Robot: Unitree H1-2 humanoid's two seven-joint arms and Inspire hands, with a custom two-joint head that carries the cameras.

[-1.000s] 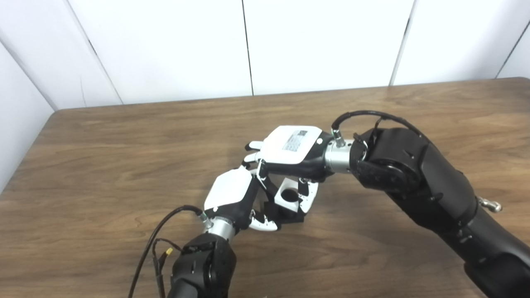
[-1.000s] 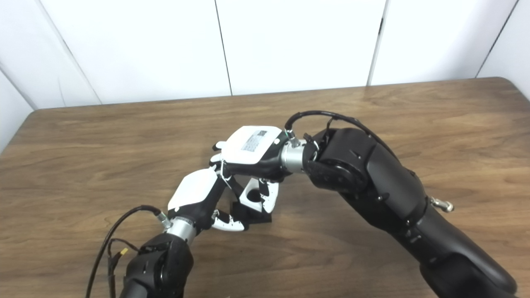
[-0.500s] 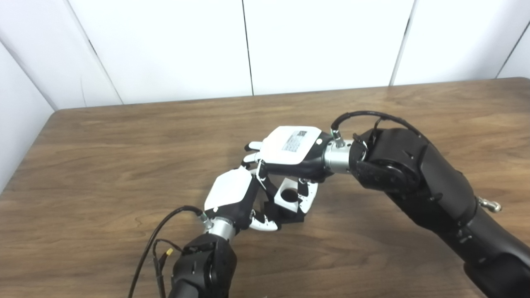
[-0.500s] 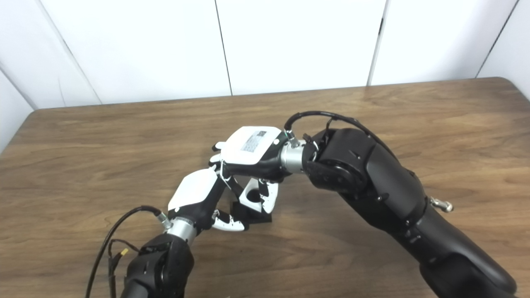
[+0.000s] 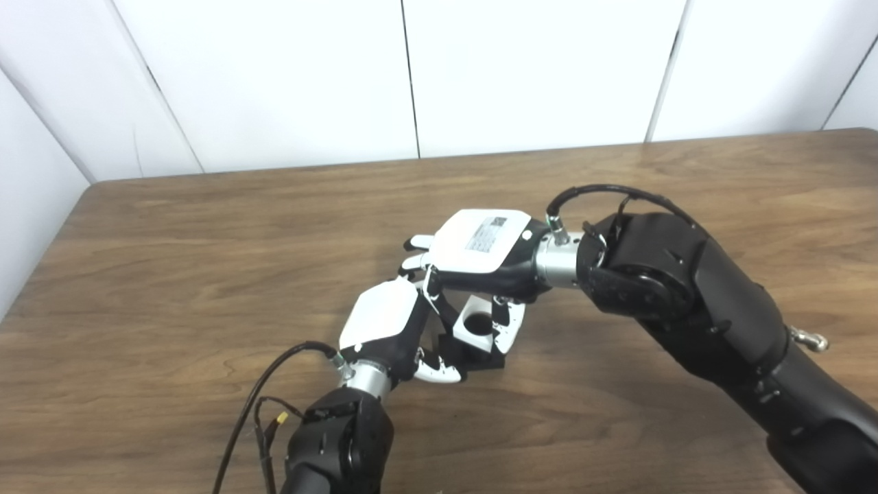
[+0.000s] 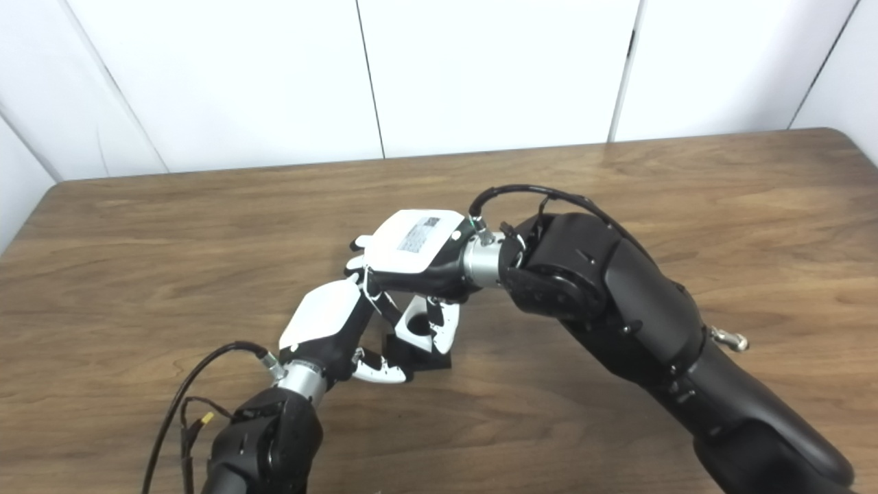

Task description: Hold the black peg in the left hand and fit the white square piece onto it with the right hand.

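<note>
The black peg piece (image 5: 473,357) rests low at the table's middle, its square base showing between the two hands. My left hand (image 5: 384,322) is part open around it from the left, thumb curled along its front. The white square piece (image 5: 478,328), with a round dark hole in its top, sits on top of the black piece. My right hand (image 5: 483,250) reaches in from the right, palm down, with fingers closed around the white piece's sides. Whether the peg's tip is inside the hole is hidden.
The brown wooden table (image 5: 206,226) stretches wide to all sides, with white wall panels behind. A black cable (image 5: 260,391) loops beside my left forearm, and another cable (image 5: 617,192) arcs over my right wrist.
My right hand and the white piece have shifted a few pixels to the left and down. The left hand stays where it was.
</note>
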